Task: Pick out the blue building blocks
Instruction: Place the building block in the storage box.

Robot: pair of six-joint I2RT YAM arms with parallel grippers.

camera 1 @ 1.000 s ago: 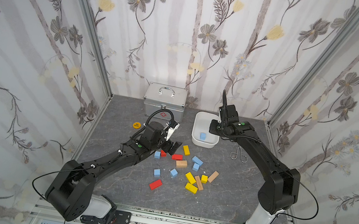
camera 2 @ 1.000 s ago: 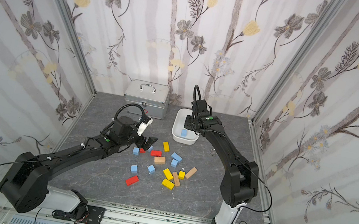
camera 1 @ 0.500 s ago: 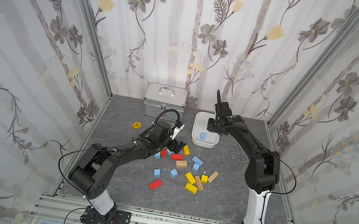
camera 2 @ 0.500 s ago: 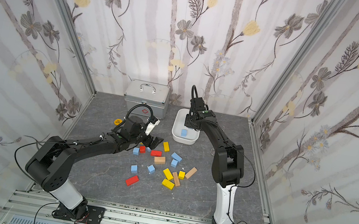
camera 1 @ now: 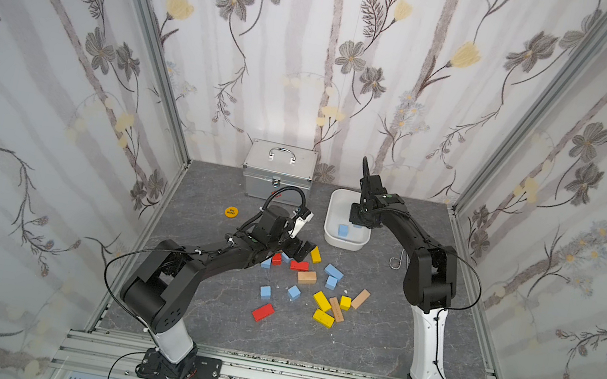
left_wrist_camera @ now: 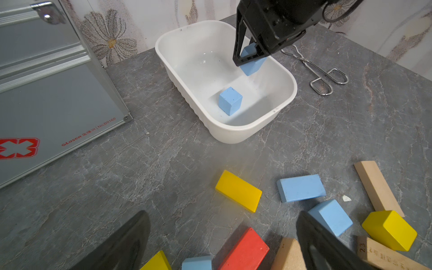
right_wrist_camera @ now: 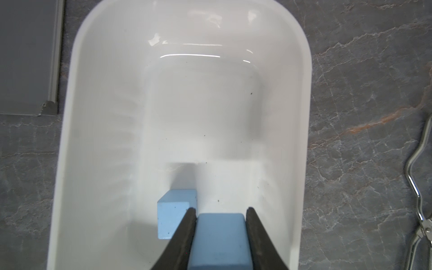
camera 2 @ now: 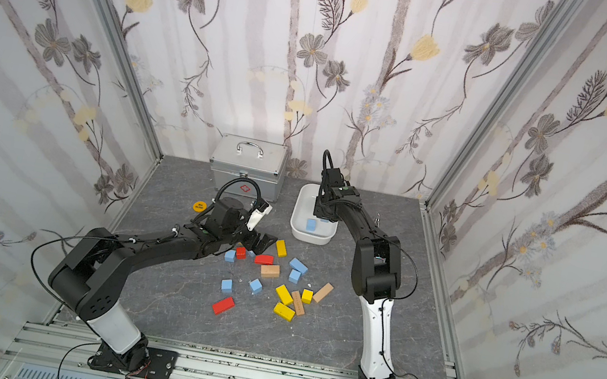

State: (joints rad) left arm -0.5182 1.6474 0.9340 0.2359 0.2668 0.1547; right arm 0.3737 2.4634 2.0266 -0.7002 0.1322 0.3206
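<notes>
Several blue building blocks lie loose among the pile, such as a cube (camera 1: 266, 292), another cube (camera 1: 293, 292) and a longer brick (camera 1: 333, 272). One blue cube (camera 1: 342, 230) rests inside the white bin (camera 1: 343, 244). My right gripper (right_wrist_camera: 221, 211) hangs over that bin, shut on a blue block (right_wrist_camera: 219, 238), also seen from the left wrist view (left_wrist_camera: 253, 66). My left gripper (left_wrist_camera: 222, 214) is open low over the pile's far left edge (camera 1: 301, 251), with a red brick (left_wrist_camera: 245, 251) and a small blue block (left_wrist_camera: 196, 263) between its fingers.
A silver first-aid case (camera 1: 279, 171) stands at the back wall left of the bin. Metal tongs (camera 1: 397, 259) lie right of the bin and a yellow disc (camera 1: 231, 212) lies at the left. Red, yellow (camera 1: 322, 301) and tan (camera 1: 306, 277) blocks mix with the blue ones.
The right gripper has shifted slightly left over the bin with the blue block still in it. Both arms have folded their elbows up; the left gripper stays open at the pile.
</notes>
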